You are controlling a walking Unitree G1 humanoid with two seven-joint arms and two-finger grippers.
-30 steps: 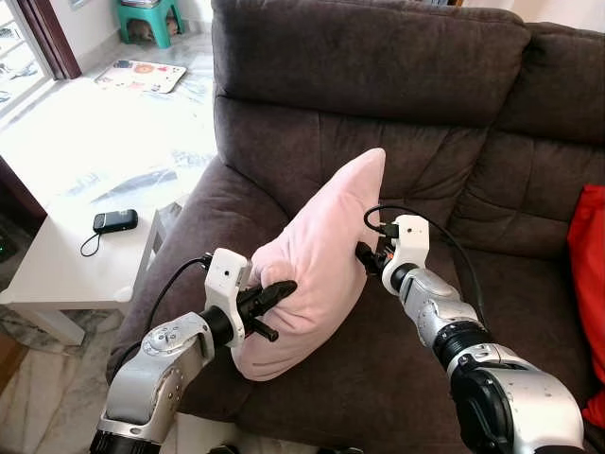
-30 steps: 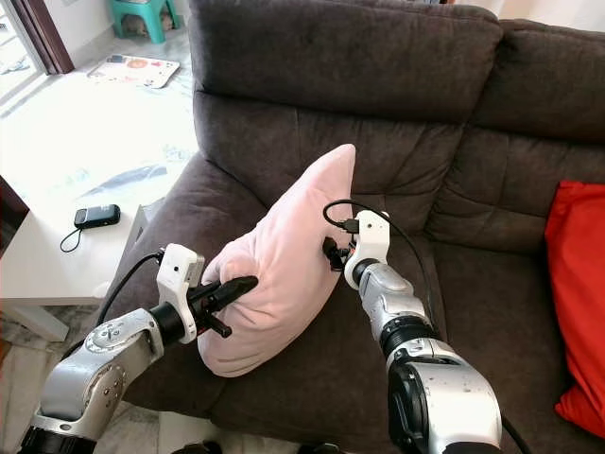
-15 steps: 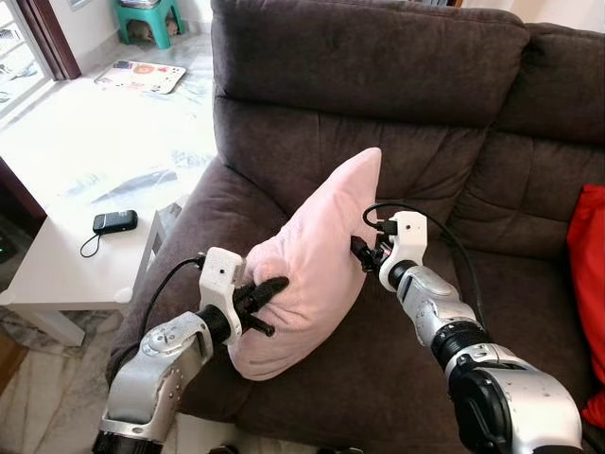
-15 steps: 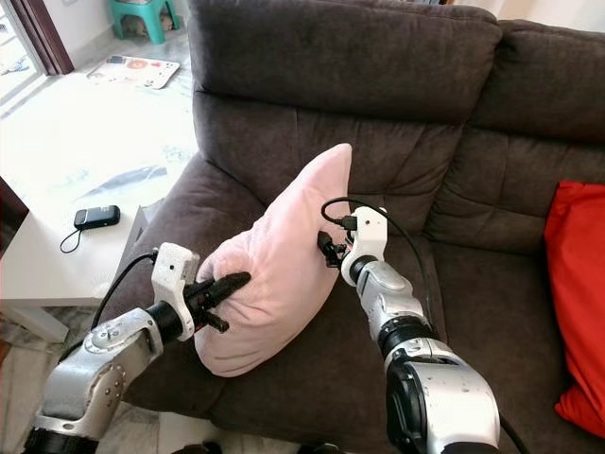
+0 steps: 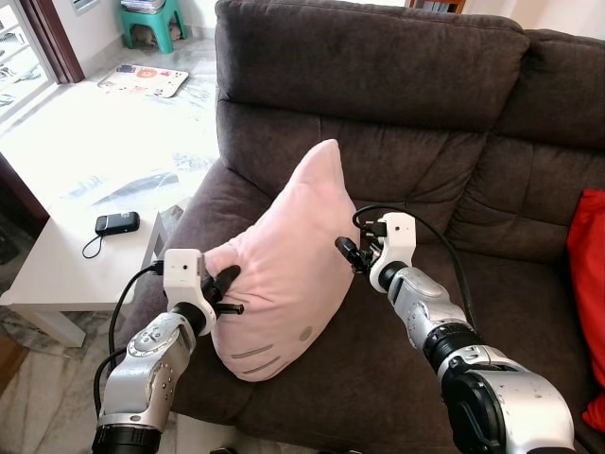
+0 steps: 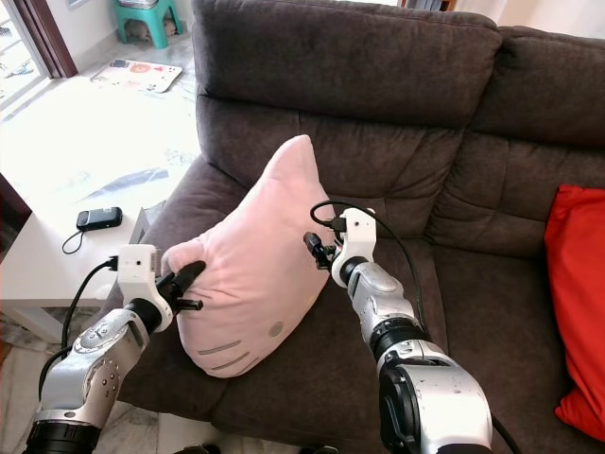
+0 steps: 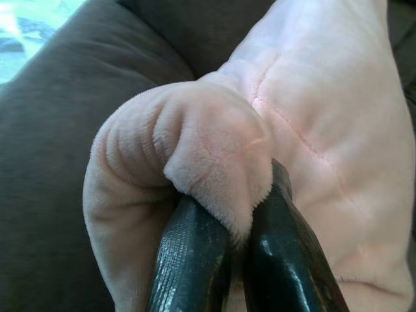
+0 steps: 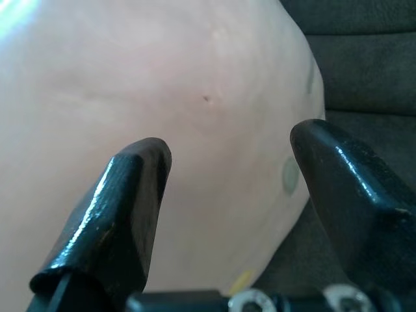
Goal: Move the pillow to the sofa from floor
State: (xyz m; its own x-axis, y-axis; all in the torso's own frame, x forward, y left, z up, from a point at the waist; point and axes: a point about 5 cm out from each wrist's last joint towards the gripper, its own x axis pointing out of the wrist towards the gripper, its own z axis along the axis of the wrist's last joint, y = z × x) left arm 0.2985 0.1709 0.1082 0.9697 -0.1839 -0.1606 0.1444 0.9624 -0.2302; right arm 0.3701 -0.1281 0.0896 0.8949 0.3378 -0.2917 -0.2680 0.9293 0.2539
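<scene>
Pink pillow (image 5: 279, 265) stands tall on the sofa (image 5: 397, 85); left gripper (image 5: 223, 288) pinches its nine o'clock corner, right gripper (image 5: 345, 253) gapes at three.

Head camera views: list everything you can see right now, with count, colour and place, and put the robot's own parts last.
Pillow: one, pale pink, standing on the sofa seat by the armrest on the robot's left.
Sofa: one, dark brown, straight ahead.
Red cushion: one, on the sofa at the far right.
Side table: one, white, left of the sofa.
Phone-like device: one, black with a cord, on the side table.
Stool: one, teal, far back left.
Floor mat: one, pale with coloured shapes, in front of the stool.
Left pincer: black fingers shut on a fold of the pillow's left corner.
Right pincer: black fingers open, against the pillow's right side.
</scene>
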